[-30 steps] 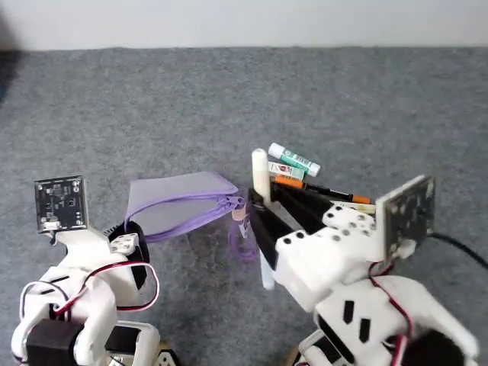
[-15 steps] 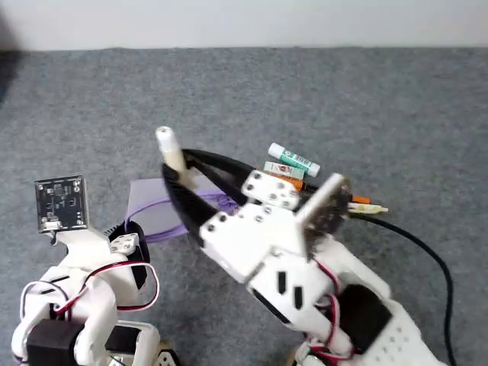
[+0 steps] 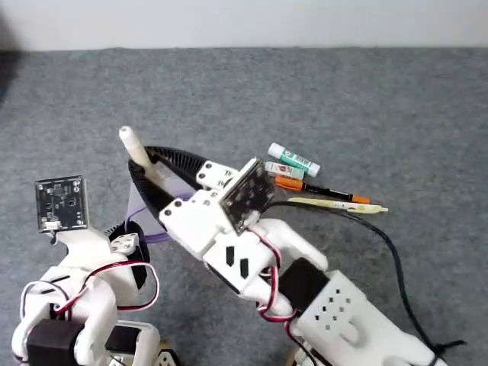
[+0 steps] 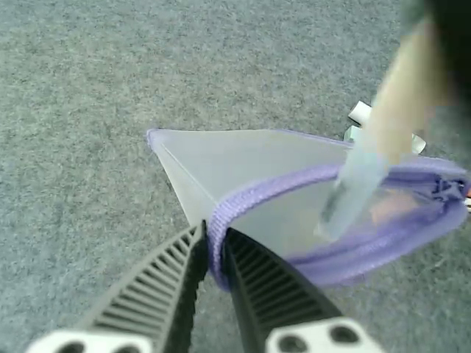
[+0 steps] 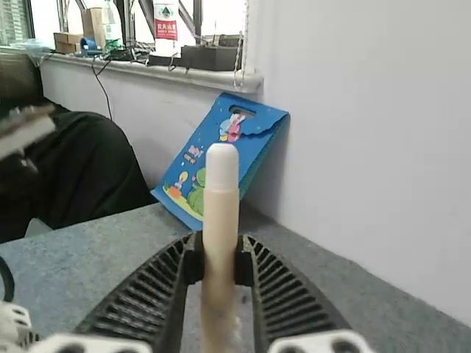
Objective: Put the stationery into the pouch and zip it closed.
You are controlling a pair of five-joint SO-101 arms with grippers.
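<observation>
A grey, carpet-like table (image 4: 88, 81) carries a pouch (image 4: 250, 165) of translucent, pale material, edged with a purple zip (image 4: 294, 184). The left gripper (image 4: 213, 237) pinches the near end of that zip between two black ribbed fingers (image 4: 254, 268), closed tightly on the purple band. The pouch's mouth gapes open away from the gripper. A cream pen (image 4: 386, 110) with a clear tip slants down towards the opening, its tip still above the pouch. The pen's upper end meets a dark shape (image 4: 452, 29), too blurred to make out. Small white objects (image 4: 359, 114) lie just beyond the pouch, next to the pen.
</observation>
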